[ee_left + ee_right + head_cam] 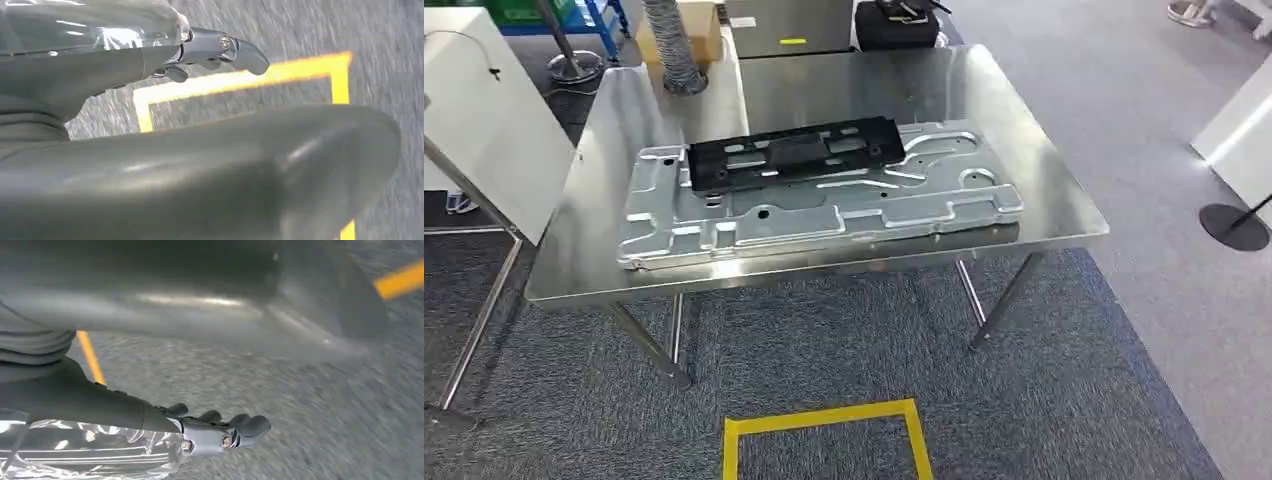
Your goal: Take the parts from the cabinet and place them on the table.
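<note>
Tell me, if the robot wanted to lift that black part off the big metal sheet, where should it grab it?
Probably by its two short ends, one hand each. The black part is a long, thin, flat bracket lying across the silver panel on the steel table, so a single middle grip might let it tip. Coming over the table's near edge looks simplest.

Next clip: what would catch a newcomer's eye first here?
A large stamped silver metal panel lies across the middle of the shiny steel table, with a black plastic part resting on its far side. On the grey carpet in front of the table, a yellow taped square stands out.
</note>
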Motion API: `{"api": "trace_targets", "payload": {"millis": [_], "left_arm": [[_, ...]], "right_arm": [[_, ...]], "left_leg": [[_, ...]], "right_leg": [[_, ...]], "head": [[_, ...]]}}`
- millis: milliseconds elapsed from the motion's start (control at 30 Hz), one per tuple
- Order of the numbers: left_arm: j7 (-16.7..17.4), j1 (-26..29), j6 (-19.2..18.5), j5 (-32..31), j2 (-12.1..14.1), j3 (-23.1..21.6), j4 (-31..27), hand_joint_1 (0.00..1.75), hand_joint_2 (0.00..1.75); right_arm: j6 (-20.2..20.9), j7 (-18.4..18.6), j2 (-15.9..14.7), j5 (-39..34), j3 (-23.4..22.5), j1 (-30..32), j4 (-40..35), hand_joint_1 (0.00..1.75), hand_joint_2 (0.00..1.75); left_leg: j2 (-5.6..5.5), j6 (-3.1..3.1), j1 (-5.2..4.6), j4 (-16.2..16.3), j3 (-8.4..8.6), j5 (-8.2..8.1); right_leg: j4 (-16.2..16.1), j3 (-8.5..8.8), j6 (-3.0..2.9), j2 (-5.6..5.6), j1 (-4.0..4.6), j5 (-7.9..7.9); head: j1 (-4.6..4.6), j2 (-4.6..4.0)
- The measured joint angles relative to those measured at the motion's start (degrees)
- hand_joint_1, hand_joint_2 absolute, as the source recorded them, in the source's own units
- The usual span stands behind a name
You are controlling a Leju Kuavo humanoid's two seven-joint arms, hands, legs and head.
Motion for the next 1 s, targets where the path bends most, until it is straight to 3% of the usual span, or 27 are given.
{"api": "trace_targets", "payload": {"millis": [33, 67, 100, 133, 200, 233, 267, 300, 367, 400, 433, 467, 533, 567, 600, 633, 667, 700, 733, 767, 800, 900, 933, 967, 1000], "left_arm": [[0.0, 0.0, -0.04, -0.09, 0.02, -0.11, 0.0, 0.0, 0.0], [0.0, 0.08, -0.09, -0.11, 0.02, -0.26, 0.0, 0.0, 0.0], [0.0, 0.14, -0.15, -0.22, 0.0, -0.35, 0.0, 0.0, 0.0], [0.0, 0.14, -0.22, -0.37, 0.0, -0.42, 0.0, 0.0, 0.0], [-0.02, 0.22, -0.44, -0.44, -0.04, -0.59, 0.0, 0.0, 0.0], [-0.02, 0.22, -0.46, -0.46, -0.07, -0.7, 0.0, 0.0, 0.0], [0.0, 0.26, -0.5, -0.57, -0.13, -0.79, 0.0, 0.0, 0.0], [0.0, 0.22, -0.5, -0.59, -0.17, -0.81, 0.0, 0.0, 0.0], [0.04, 0.21, -0.5, -0.61, -0.2, -0.81, 0.0, 0.0, 0.0], [0.07, 0.42, -0.5, -0.63, -0.2, -0.81, 0.0, 0.0, 0.0], [0.09, 0.37, -0.5, -0.63, -0.2, -0.83, 0.0, 0.0, 0.0], [0.11, 0.36, -0.5, -0.83, -0.2, -0.83, 0.0, 0.0, 0.0], [0.22, 0.43, -0.5, -1.03, -0.2, -0.85, 0.0, 0.0, 0.0], [0.22, 0.4, -0.5, -1.03, -0.2, -0.85, 0.0, 0.0, 0.0], [0.22, 0.4, -0.5, -1.07, -0.22, -0.85, 0.0, 0.0, 0.0], [0.26, 0.42, -0.52, -1.16, -0.22, -0.87, 0.0, 0.0, 0.0], [0.28, 0.4, -0.52, -1.16, -0.22, -0.9, 0.0, 0.0, 0.0], [0.28, 0.34, -0.5, -1.16, -0.2, -0.9, 0.0, 0.0, 0.0], [0.28, 0.22, -0.5, -1.2, -0.2, -0.92, 0.0, 0.0, 0.0], [0.28, 0.01, -0.5, -1.22, -0.2, -1.0, 0.0, 0.0, 0.0], [0.26, -0.18, -0.5, -1.31, -0.15, -1.14, 0.0, 0.0, 0.0], [0.31, -0.04, -0.52, -1.62, -0.15, -1.27, 0.0, 0.0, 0.0], [0.35, 0.05, -0.52, -1.64, -0.17, -1.29, 0.0, 0.0, 0.0], [0.35, -0.06, -0.52, -1.66, -0.17, -1.36, 0.0, 0.0, 0.0], [0.35, -0.15, -0.5, -1.71, -0.15, -1.42, 0.0, 0.0, 0.0]], "right_arm": [[0.48, 0.59, -0.2, 0.15, 0.24, -0.03, 0.26, 0.0, 0.0], [1.38, 1.16, -0.33, 0.2, 0.55, -0.11, 0.57, 0.0, 0.0], [2.03, 1.42, -0.44, 0.26, 0.72, -0.19, 0.7, 0.0, 0.0], [2.81, 1.81, -0.48, 0.37, 0.83, -0.21, 0.79, 0.0, 0.0], [3.6, 2.2, -0.52, 0.37, 1.0, -0.4, 0.96, 0.0, 0.0], [3.93, 2.4, -0.57, 0.37, 1.05, -0.61, 0.98, 0.0, 0.0], [4.08, 2.49, -0.68, 0.41, 1.14, -0.82, 1.0, 0.0, 0.0], [4.26, 2.51, -0.76, 0.55, 1.18, -0.94, 1.03, 0.0, 0.0], [4.83, 2.55, -0.81, 0.78, 1.24, -0.97, 1.11, 0.0, 0.0], [4.85, 2.6, -0.83, 0.92, 1.27, -0.92, 1.14, 0.0, 0.0], [4.87, 2.71, -0.83, 0.98, 1.31, -1.09, 1.42, 0.0, 0.0], [4.89, 2.79, -0.83, 1.09, 1.4, -1.19, 1.42, 0.0, 0.0], [4.96, 2.9, -0.87, 1.18, 1.64, -0.95, 1.46, 0.0, 0.0], [5.0, 3.1, -0.87, 1.24, 1.73, -0.91, 1.57, 0.0, 0.0], [5.09, 3.19, -0.87, 1.37, 1.83, -0.93, 1.66, 0.0, 0.0], [5.27, 3.47, -0.87, 1.53, 1.97, -0.94, 1.68, 0.0, 0.0], [5.55, 3.75, -0.85, 1.7, 2.1, -0.98, 1.77, 0.0, 0.0], [5.79, 3.8, -0.85, 1.77, 2.12, -0.99, 1.81, 0.0, 0.0], [5.81, 3.91, -0.85, 1.77, 2.12, -1.01, 1.88, 0.0, 0.0], [5.81, 3.97, -0.85, 1.83, 2.16, -1.17, 1.88, 0.0, 0.0], [5.81, 4.17, -0.83, 1.88, 2.18, -1.06, 1.94, 0.0, 0.0], [5.9, 4.3, -0.83, 1.9, 2.18, -1.04, 2.03, 0.0, 0.0], [5.86, 4.3, -0.87, 1.92, 2.18, -0.97, 2.08, 0.0, 0.0], [5.86, 4.3, -0.83, 1.94, 2.21, -0.98, 2.08, 0.0, 0.0], [5.9, 4.3, -0.79, 1.99, 2.23, -0.93, 2.12, 0.0, 0.0]], "left_leg": [[-0.54, 0.0, -0.04, 0.08, -0.93, 0.77], [-0.95, -0.03, -0.08, 0.18, -2.14, 1.59], [-1.47, -0.19, -0.1, 0.36, -3.12, 2.31], [-1.51, -0.22, -0.09, 0.6, -4.25, 2.95], [-1.9, -0.41, -0.1, 1.18, -6.02, 4.05], [-2.18, -0.63, -0.1, 1.51, -6.71, 4.52], [-2.28, -0.98, -0.34, 1.81, -7.25, 4.88], [-2.24, -1.39, -0.35, 1.86, -7.5, 5.34], [-2.23, -2.06, -0.01, 1.69, -7.74, 6.36], [-2.37, -2.47, -0.21, 1.52, -8.0, 6.96], [-2.26, -2.58, 0.04, 2.24, -8.56, 5.85], [-2.06, -2.74, 0.02, 4.31, -9.62, 2.39], [-1.78, -3.26, 0.39, 12.37, -11.59, -4.93], [-1.69, -3.51, 0.42, 16.33, -12.26, -6.78], [-1.63, -3.67, 0.48, 19.04, -12.33, -6.83], [-1.61, -3.77, 0.58, 19.66, -11.42, -5.04], [-1.58, -3.81, 0.65, 17.98, -9.37, -2.46], [-1.53, -3.77, 0.66, 14.4, -6.28, -0.23], [-1.45, -3.61, 0.66, 9.41, -2.32, 0.12], [-1.24, -3.28, 0.61, 3.95, 1.57, -2.57], [-1.34, -2.69, 0.27, -0.14, 3.57, -4.05], [-1.24, -1.23, 0.0, 0.52, 2.23, -3.07], [-0.99, -0.65, 0.38, 0.34, 1.64, -2.09], [-0.82, -0.19, 0.34, 0.35, 0.78, -1.45], [-0.84, 0.13, 0.33, 0.36, -0.1, -0.7]], "right_leg": [[4.38, -0.88, 0.19, 0.05, -0.01, -2.94], [8.86, -1.5, 0.32, 0.06, -0.01, -4.54], [10.74, -1.22, 0.29, 0.09, 0.0, -3.92], [10.19, 0.26, 0.22, 0.11, -0.01, -1.96], [2.84, 6.13, -0.2, 0.34, 0.01, 1.73], [-2.96, 10.33, -0.52, 0.69, 0.04, 1.85], [-8.34, 13.85, -0.98, 1.22, 0.32, 0.0], [-10.65, 14.7, -1.2, 1.27, 0.41, -0.81], [-10.18, 13.95, -1.77, 1.23, 0.84, -0.13], [-10.54, 13.53, -2.21, 1.08, 0.6, 0.64], [-10.78, 12.83, -2.64, 0.5, 0.25, 1.54], [-10.78, 11.85, -3.23, 0.44, 0.28, 2.2], [-10.71, 10.1, -3.4, 0.04, 0.39, 3.56], [-10.63, 9.2, -3.37, -0.19, 0.45, 4.24], [-10.42, 8.19, -3.31, -0.3, 0.48, 4.92], [-10.11, 7.01, -3.22, -0.41, 0.47, 5.55], [-9.62, 5.82, -3.06, -0.44, 0.46, 6.11], [-9.03, 4.65, -2.8, -0.44, 0.38, 6.54], [-8.38, 3.66, -2.54, -0.44, 0.36, 6.96], [-7.71, 3.1, -2.22, -0.45, 0.43, 7.28], [-7.27, 2.79, -1.86, -0.52, 0.57, 7.58], [-7.68, 2.68, -0.72, -0.65, 0.43, 9.36], [-7.32, 2.34, -0.36, -0.36, 0.14, 8.88], [-5.95, 1.56, 0.04, 0.0, 0.03, 5.88], [-2.67, 0.68, 0.37, 0.09, -0.09, 1.7]], "head": [[0.04, -0.02], [0.07, -0.02], [0.04, -0.02], [0.04, -0.02], [0.06, -0.02], [0.04, -0.02], [0.04, -0.02], [-0.09, -0.02], [-0.04, -0.02], [-0.04, -0.02], [0.18, -0.02], [-0.04, -0.02], [-0.59, -0.02], [-0.66, -0.02], [-0.63, -0.02], [-0.66, -0.02], [-0.65, -0.02], [-0.66, -0.02], [-0.7, -0.02], [-0.7, 0.0], [-0.55, -0.02], [-0.81, -0.02], [-1.16, -0.02], [-1.05, -0.02], [-0.57, -0.02]]}}
